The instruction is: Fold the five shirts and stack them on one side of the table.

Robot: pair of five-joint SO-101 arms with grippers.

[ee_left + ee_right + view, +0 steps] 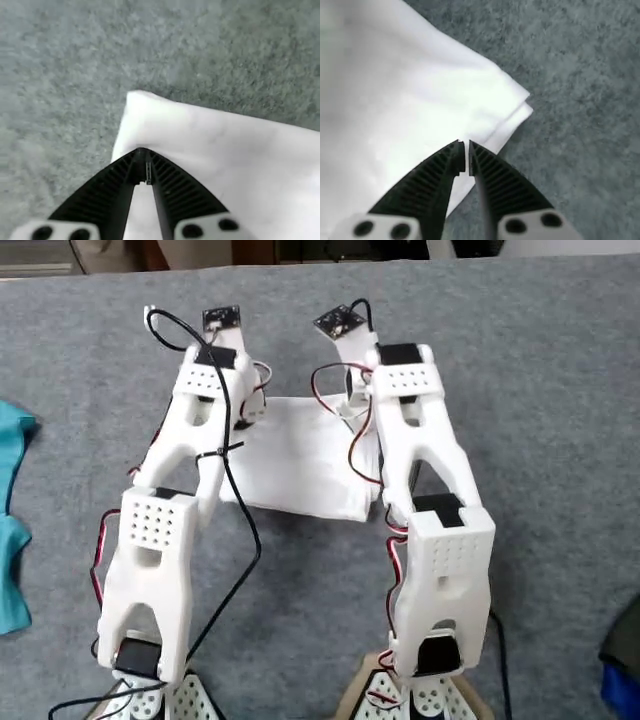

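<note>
Hanging clenched over the folded white fabric shirt's [300, 465] far corners are the left hand [143, 169] and right hand [466, 156], the high view adding a crumpled teal cloth [12, 438] aside.

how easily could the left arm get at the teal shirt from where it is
Doubtful. Nothing lies between them, only bare grey table, but the teal shirt sits far off to that arm's side, and the left gripper is down at the white shirt's corner.

Readable text, labels, numbers, signs: none. Nothing legible is found on the white folded cloth shirt [300, 465] beneath the left claw [143, 152], nor on the grey carpet-like table surface [540, 390] beyond it.
</note>
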